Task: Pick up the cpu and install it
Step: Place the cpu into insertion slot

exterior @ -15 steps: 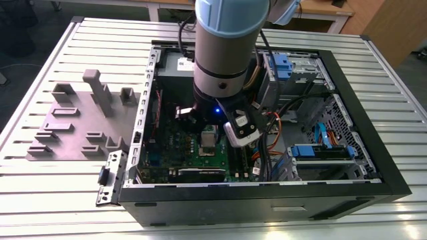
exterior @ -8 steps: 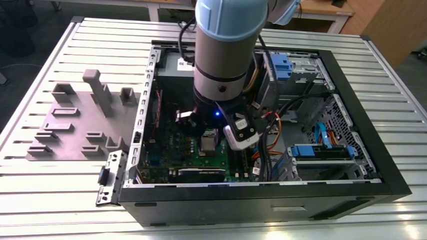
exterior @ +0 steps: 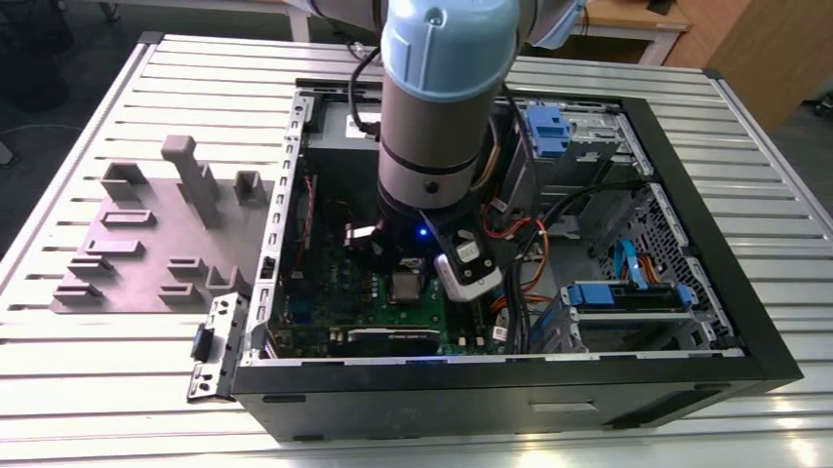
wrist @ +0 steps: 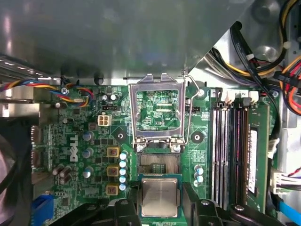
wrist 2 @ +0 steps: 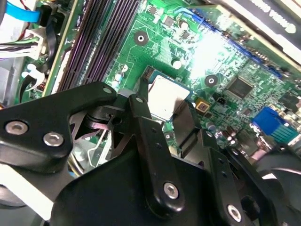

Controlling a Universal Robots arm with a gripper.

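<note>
Judging from both wrist views, the pick-up part looks done: the cpu (wrist: 160, 197) is pinched by its opposite edges between the black fingers (wrist: 192, 205) of the gripper (wrist: 160, 203), with its silver top facing up. It hangs over the green motherboard (wrist: 101, 141), just beside the socket (wrist: 159, 164) and not in it. The socket lies uncovered, its metal frame (wrist: 157, 81) is folded back, and the thin wire lever (wrist: 187, 108) is released, so the place is ready. The installing itself is left - I judge the chip is not yet seated and the frame not yet closed over it. In the second wrist view the cpu (wrist 2: 165, 96) shows between the finger tips (wrist 2: 141, 110), but the right finger's contact line is in shadow and I cannot confirm it exactly. How high the chip is above the board is hard to tell. In the exterior view the arm (exterior: 436, 97) reaches down into the open computer case (exterior: 521, 400) and leaves the socket area in view - the chip can be made out there plainly
</note>
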